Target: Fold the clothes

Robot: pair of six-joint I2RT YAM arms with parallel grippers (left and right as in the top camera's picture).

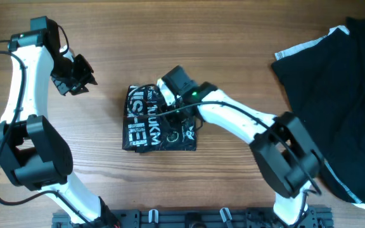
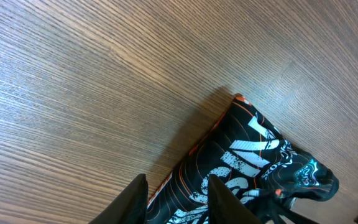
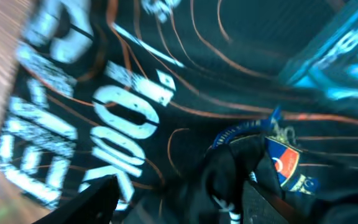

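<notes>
While the folded jersey (image 1: 154, 120) lies mid-table (image 1: 170, 38): right gripper (image 3: 185, 199), fingers apart, low over its top layer; left gripper (image 2: 176, 199), fingers apart, empty, nearer the left edge. Advised: lift the right gripper straight up so no fabric snags.

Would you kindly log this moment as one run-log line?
jersey: folded, mid-table | right gripper: open over it | left gripper: open, clear
</notes>
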